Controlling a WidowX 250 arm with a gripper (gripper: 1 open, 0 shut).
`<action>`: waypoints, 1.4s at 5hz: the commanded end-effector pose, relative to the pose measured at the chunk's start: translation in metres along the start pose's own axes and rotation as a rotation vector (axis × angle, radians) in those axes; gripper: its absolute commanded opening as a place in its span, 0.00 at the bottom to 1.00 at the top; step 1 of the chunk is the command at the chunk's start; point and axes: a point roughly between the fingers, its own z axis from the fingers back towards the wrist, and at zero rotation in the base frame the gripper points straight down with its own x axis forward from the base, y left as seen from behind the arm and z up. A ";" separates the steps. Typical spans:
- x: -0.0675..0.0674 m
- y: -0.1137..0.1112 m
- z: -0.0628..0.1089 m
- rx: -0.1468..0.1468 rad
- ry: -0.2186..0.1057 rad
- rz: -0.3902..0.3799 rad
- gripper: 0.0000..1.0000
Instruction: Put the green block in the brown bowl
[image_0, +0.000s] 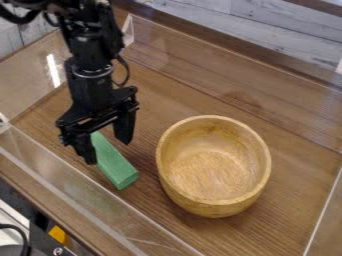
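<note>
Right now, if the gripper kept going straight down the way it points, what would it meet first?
Most likely the green block: the open gripper hangs over its far end, fingers on either side. Depth is hard to judge from one view, so it could land slightly off on the table.

The black arm comes down from the upper left of the frame, its wrist upright. The hand (100, 139) points straight down at left of centre, its two dark fingers (76, 139) spread wide apart, gripping nothing.
</note>
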 end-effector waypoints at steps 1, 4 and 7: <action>0.007 -0.001 -0.004 -0.028 -0.021 -0.038 1.00; -0.001 0.001 -0.024 -0.020 -0.022 -0.045 0.00; 0.017 0.014 -0.008 -0.022 -0.022 0.044 0.00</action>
